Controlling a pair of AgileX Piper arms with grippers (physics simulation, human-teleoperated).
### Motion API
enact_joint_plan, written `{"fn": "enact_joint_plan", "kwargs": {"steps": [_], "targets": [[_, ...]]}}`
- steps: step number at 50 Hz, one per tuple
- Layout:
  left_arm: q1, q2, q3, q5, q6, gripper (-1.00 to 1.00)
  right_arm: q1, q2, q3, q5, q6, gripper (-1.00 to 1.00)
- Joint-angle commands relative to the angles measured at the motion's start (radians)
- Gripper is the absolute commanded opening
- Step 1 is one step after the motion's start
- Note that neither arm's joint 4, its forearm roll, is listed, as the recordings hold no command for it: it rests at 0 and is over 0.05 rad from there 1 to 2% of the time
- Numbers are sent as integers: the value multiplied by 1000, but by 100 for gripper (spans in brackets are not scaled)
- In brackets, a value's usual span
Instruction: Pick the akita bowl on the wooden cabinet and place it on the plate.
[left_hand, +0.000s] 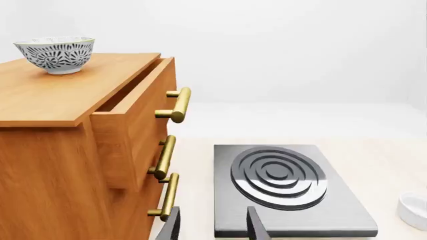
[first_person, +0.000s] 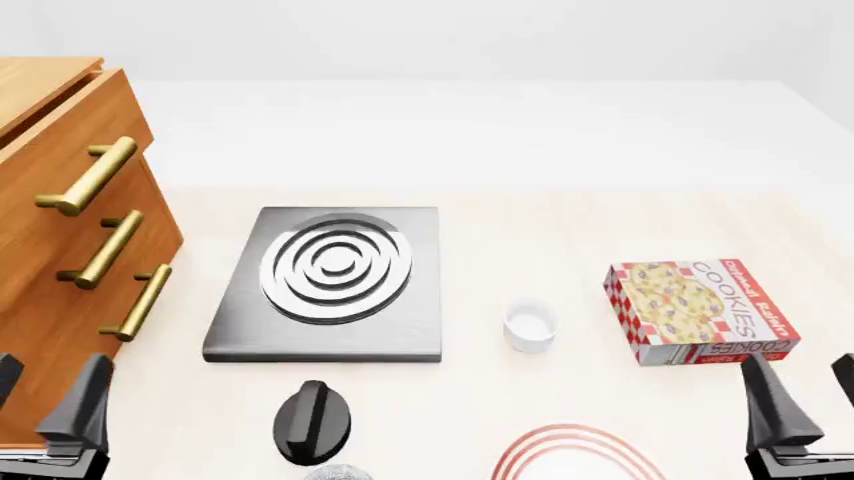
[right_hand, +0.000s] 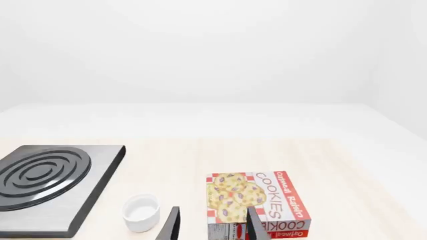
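One akita bowl (left_hand: 56, 54) tops the wooden cabinet (left_hand: 60, 150); one plate (first_person: 577, 455); my two grippers, left (left_hand: 212, 226) and right (right_hand: 212, 225), gape empty.

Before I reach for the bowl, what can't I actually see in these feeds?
- Akita bowl: only in the left wrist view; out of the front view's frame.
- Plate: front view's bottom edge cuts it; only red rings show.
- Wooden cabinet: left side cropped.
- Top drawer's inside: hidden by its front.
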Motion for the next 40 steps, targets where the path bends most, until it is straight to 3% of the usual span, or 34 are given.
{"fn": "enact_joint_plan", "kwargs": {"steps": [1,20,40], "targets": [[-15,8,-1,2,7,100,0,5,-2,-2,0,100],[-19,63,-18,-11,-16,100,0,4,-2,-1,0,100],[-29,106,-222,150,-33,100,0,4,-3,0,0,100]]}}
